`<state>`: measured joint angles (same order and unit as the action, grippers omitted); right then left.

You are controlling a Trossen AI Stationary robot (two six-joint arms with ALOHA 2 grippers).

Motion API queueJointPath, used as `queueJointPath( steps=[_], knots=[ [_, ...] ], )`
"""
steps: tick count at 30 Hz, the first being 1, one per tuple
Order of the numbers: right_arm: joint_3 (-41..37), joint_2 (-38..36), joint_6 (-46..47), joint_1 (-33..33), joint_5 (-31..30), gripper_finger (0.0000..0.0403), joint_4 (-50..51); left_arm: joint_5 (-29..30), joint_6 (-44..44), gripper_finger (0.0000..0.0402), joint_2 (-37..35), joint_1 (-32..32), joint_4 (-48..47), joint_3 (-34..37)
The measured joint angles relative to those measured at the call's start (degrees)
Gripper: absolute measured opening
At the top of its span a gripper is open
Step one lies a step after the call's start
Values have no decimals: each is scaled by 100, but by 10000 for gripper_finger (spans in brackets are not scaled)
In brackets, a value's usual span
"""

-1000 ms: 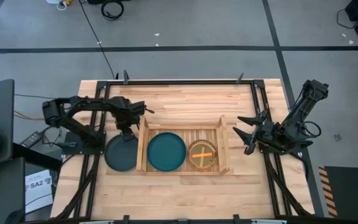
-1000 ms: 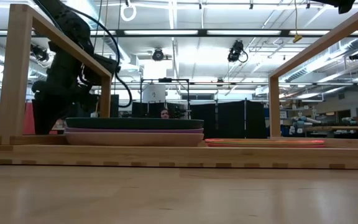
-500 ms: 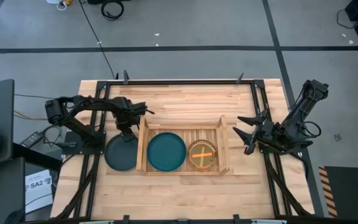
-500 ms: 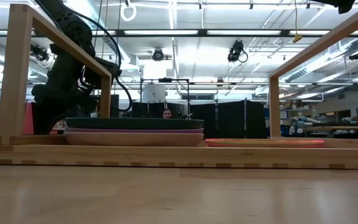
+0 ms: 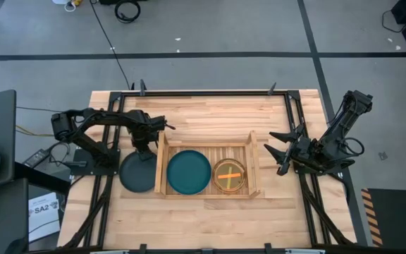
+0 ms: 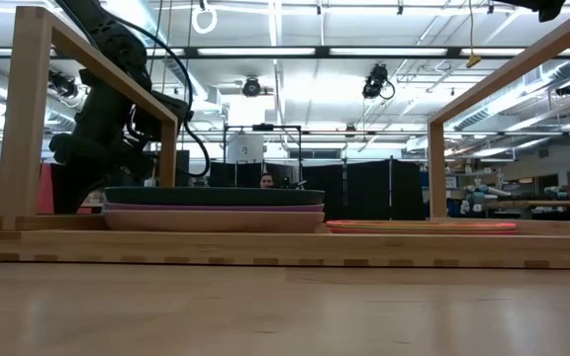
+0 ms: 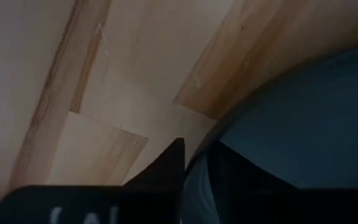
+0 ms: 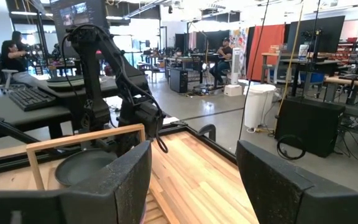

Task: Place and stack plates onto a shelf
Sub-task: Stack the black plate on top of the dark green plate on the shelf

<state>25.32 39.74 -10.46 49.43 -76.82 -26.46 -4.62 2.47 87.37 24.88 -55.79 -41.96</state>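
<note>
A dark grey plate (image 5: 137, 173) lies on the table (image 5: 210, 116) just left of the wooden shelf (image 5: 163, 164). The left gripper (image 5: 144, 151), arm bent down, meets its far rim; jaw state unclear. The right gripper (image 5: 279, 151) waits open right of the shelf.

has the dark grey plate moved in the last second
No. The dark grey plate lies at the same spot against the shelf's left wall, with the left gripper at its far rim.
</note>
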Motion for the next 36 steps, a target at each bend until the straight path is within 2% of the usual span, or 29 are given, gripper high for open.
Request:
queueJointPath(
  steps=[7,17,21,30,36],
  knots=[
    [0,-1,1,2,0,241,2,-43,-86,23,-1,0,-122,-26],
    [0,-2,1,0,0,241,2,-76,-19,16,-4,0,-79,-46],
    [0,-2,1,2,0,241,2,-24,-8,15,-4,4,-554,-204],
    [0,-2,0,0,0,241,2,478,309,14,-2,9,-1722,-783],
    [0,-2,1,2,0,241,2,1202,621,14,0,9,-2438,-1479]
  ],
)
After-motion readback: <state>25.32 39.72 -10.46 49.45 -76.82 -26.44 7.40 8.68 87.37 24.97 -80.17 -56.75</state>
